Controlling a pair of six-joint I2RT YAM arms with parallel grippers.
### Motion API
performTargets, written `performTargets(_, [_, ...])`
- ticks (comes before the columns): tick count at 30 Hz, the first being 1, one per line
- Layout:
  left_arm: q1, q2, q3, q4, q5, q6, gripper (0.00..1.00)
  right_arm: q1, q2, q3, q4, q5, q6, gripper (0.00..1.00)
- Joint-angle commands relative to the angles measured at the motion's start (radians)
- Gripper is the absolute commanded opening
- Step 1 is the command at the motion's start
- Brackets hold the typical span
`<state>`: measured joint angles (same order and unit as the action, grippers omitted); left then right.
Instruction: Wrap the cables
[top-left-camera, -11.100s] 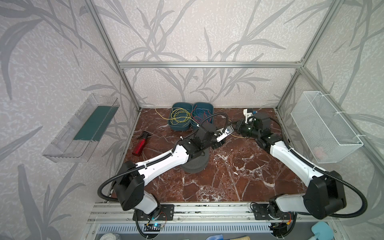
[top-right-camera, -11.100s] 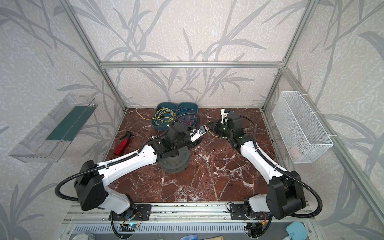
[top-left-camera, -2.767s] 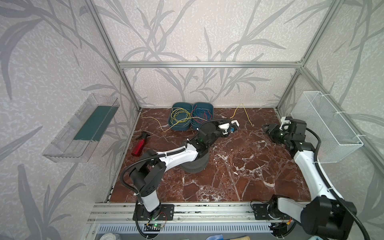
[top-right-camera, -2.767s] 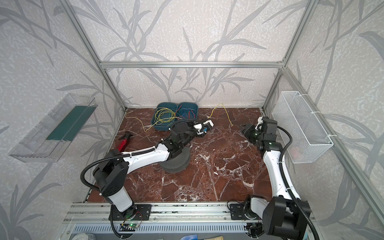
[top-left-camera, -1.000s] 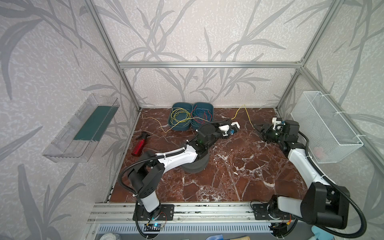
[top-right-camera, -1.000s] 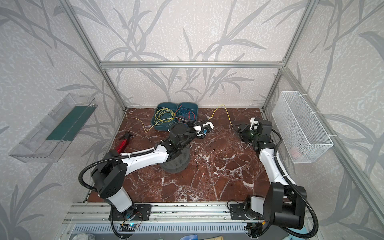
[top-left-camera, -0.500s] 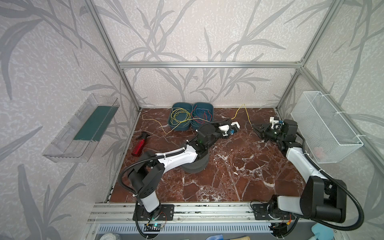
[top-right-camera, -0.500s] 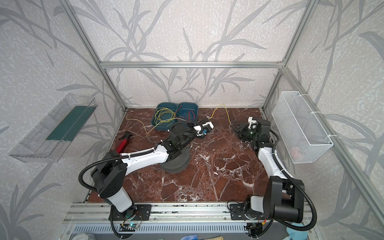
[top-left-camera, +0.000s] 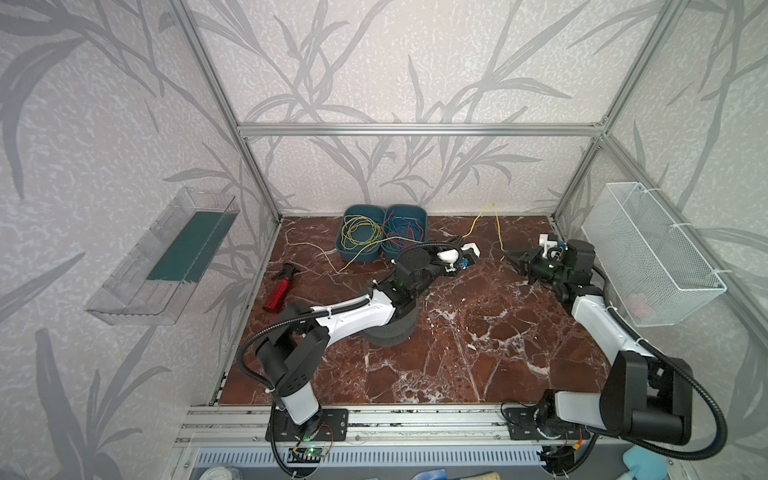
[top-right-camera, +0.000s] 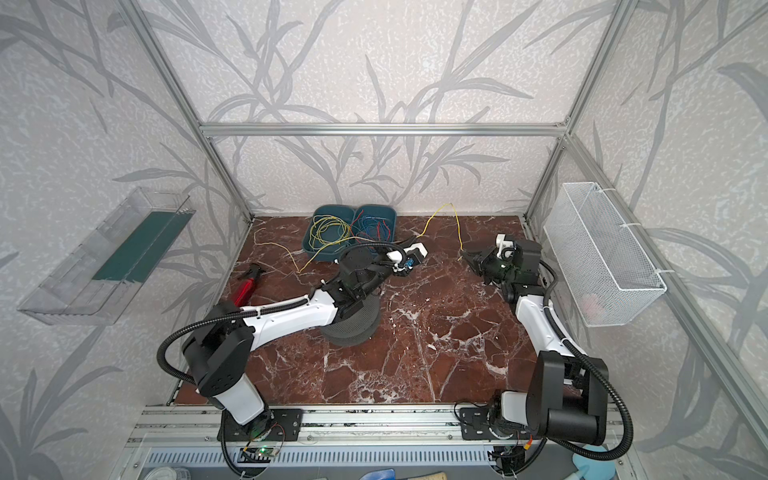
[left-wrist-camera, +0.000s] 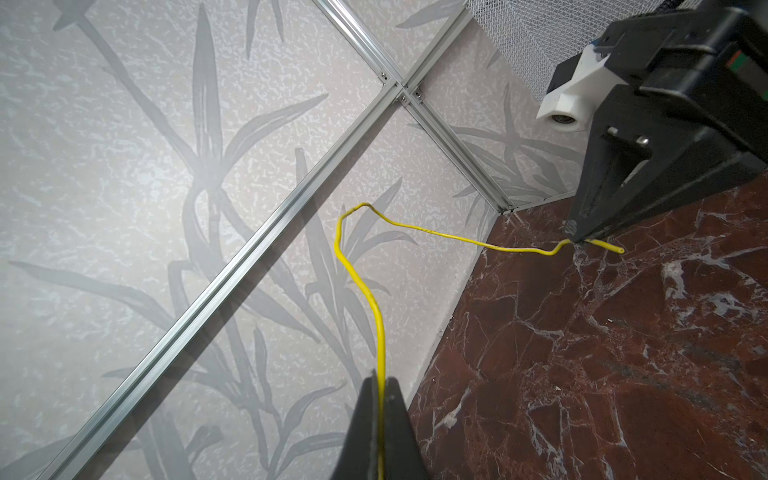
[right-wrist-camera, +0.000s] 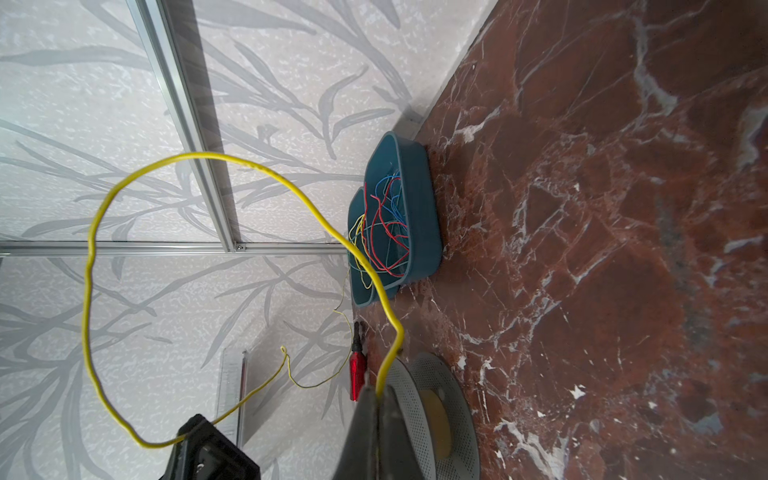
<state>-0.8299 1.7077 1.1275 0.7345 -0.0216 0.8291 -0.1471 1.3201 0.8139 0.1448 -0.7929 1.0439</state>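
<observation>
One yellow cable (top-left-camera: 492, 205) arches up by the back wall between my two grippers; in a top view its peak is at cable (top-right-camera: 451, 205). My left gripper (top-left-camera: 460, 239) (top-right-camera: 412, 240) is shut on one side of the arch, and the left wrist view shows the cable (left-wrist-camera: 361, 286) pinched at the left gripper (left-wrist-camera: 380, 380). My right gripper (top-left-camera: 509, 258) (top-right-camera: 465, 256) is shut on the other side near the cable's tip, which pokes out past the right gripper (left-wrist-camera: 575, 237). In the right wrist view the cable (right-wrist-camera: 89, 266) loops from my right gripper (right-wrist-camera: 379, 390).
A teal bin (top-left-camera: 341, 245) holds more yellow cables, and its twin (top-left-camera: 424, 216) holds red and blue wires. A grey perforated spool (top-left-camera: 390, 330) (right-wrist-camera: 440, 411) lies under my left arm. A red spray bottle (top-left-camera: 278, 289), a white mesh basket (top-left-camera: 648, 249) and a clear wall shelf (top-left-camera: 166, 257) are also here.
My right gripper moved left to the hanging end of the cable and closed on it. The left arm had already risen a little and closed on the cable.
</observation>
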Motion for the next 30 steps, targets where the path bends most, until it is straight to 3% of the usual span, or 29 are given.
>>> performTargets(1, [0.012,-0.012,0.017,0.024,0.004,0.045,0.00,-0.002,-0.053,0.004,-0.125,0.065,-0.128,0.00])
performTargets(11, [0.081,-0.073,0.034,-0.053,0.023,0.088,0.00,-0.002,-0.166,0.007,-0.463,0.519,-0.455,0.00])
performTargets(17, [0.110,-0.093,0.034,-0.073,0.019,0.120,0.00,-0.004,-0.184,-0.021,-0.480,0.731,-0.495,0.00])
performTargets(22, [0.115,-0.101,0.038,-0.093,0.029,0.111,0.00,-0.005,-0.159,-0.033,-0.452,0.727,-0.484,0.00])
performTargets(27, [0.111,-0.086,0.054,-0.105,0.010,0.105,0.00,-0.001,-0.168,-0.015,-0.465,0.575,-0.465,0.01])
performTargets(30, [0.109,-0.071,0.058,-0.095,0.006,0.094,0.00,0.000,-0.223,-0.020,-0.435,0.437,-0.414,0.31])
